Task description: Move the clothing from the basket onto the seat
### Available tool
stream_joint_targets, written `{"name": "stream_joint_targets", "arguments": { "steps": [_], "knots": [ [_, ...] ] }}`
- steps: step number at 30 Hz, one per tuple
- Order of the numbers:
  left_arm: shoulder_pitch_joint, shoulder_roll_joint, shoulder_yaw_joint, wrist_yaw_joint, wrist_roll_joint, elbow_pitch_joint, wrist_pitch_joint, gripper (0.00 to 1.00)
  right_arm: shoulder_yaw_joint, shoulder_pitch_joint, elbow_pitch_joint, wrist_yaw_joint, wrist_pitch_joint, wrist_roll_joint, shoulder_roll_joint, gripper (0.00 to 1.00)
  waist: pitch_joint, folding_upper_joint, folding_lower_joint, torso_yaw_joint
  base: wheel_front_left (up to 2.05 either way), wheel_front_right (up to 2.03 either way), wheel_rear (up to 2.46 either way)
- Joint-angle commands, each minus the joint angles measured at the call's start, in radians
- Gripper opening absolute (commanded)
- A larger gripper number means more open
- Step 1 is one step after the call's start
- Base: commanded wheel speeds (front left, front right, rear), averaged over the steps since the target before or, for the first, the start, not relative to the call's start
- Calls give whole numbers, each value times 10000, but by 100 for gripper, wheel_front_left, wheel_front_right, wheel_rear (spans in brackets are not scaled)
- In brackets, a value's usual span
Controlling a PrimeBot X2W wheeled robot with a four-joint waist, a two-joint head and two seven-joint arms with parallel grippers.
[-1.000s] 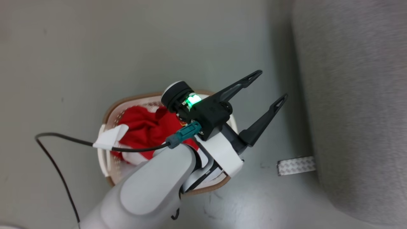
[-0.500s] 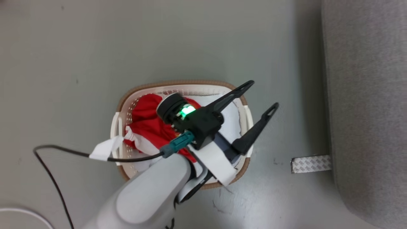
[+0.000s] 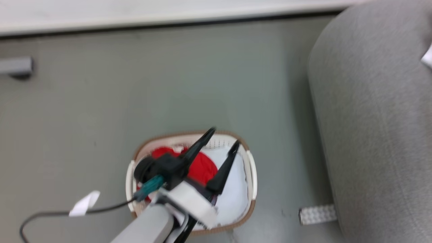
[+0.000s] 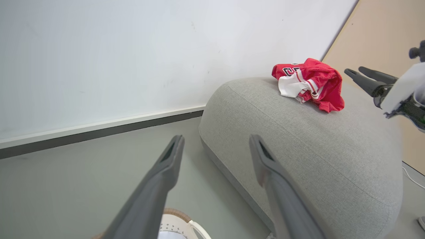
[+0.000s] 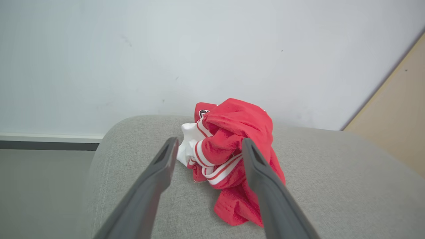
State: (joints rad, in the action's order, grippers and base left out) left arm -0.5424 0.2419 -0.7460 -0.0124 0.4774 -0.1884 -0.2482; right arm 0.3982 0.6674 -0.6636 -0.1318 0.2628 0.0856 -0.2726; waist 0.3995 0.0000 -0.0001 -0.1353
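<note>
- Since a second ago the head camera has tipped up, so the basket [image 3: 251, 175] sits lower in its view and the foot of the wall [image 3: 135, 13] shows. Measured against the basket, the left claw [image 3: 225, 136] now has its fingers over the inside instead of reaching past the right rim.
- Left claw: jaws spread wide and empty, hanging above the basket. I judge it is poised for the next pick.
- Right claw [image 5: 210, 141]: jaws also wide, gripping nothing, held over the seat [image 5: 332, 182] and aimed at the jersey [image 5: 232, 149]. This looks like a drop-off pose, with the piece lying free on the cushion near the fingertips.
- Task things: one jersey rests on top of the seat towards the wall. More red clothing [image 3: 199, 167] is bunched in the left half of the basket, beside a plain white cloth [image 3: 233, 189]. The basket stands on the floor [image 3: 168, 84], apart from the seat, so each piece has to be carried across.
- Orientation: the jersey is a crumpled heap with no clear front. Its longer run goes from the numbered part nearest the wall to a loose red hem on the claw's side, roughly in line with the right claw's fingers.
</note>
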Motion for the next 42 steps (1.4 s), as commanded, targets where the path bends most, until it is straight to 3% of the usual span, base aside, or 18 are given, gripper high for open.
{"name": "stream_joint_targets", "arguments": {
  "steps": [1,8,15,20,25,33,42],
  "knots": [
    [608,121,198,-171,258,-60,-94,100,-264,-918,720,21,26,-285,178,100,-1398,0,1,122,0,0,0],
    [2244,406,1349,-848,492,100,-162,100,-1353,-3805,3350,21,13,-727,1361,100,-2820,0,1,524,0,0,0],
    [3932,196,2801,-1020,59,130,-161,100,-2750,-5924,4262,21,14,-1004,1918,100,-3759,0,1,1025,0,0,0],
    [4939,-123,3939,-823,-433,-92,-162,100,-3090,-6822,4660,21,13,-1072,2149,100,-4076,0,1,1232,0,0,0],
    [5632,-574,4932,-329,-1044,-80,-163,100,-3343,-7206,4701,21,13,-1329,2209,100,-4302,0,1,1270,0,0,0],
    [5960,-1110,5825,419,-1861,-235,-164,100,-3491,-7204,4659,21,13,-1616,2214,100,-4408,0,1,1226,0,0,0],
    [5785,-1520,6258,850,-2422,-321,-164,100,-3263,-6942,4894,21,14,-1584,2211,100,-4101,0,1,1053,0,0,0]
  ]
}}
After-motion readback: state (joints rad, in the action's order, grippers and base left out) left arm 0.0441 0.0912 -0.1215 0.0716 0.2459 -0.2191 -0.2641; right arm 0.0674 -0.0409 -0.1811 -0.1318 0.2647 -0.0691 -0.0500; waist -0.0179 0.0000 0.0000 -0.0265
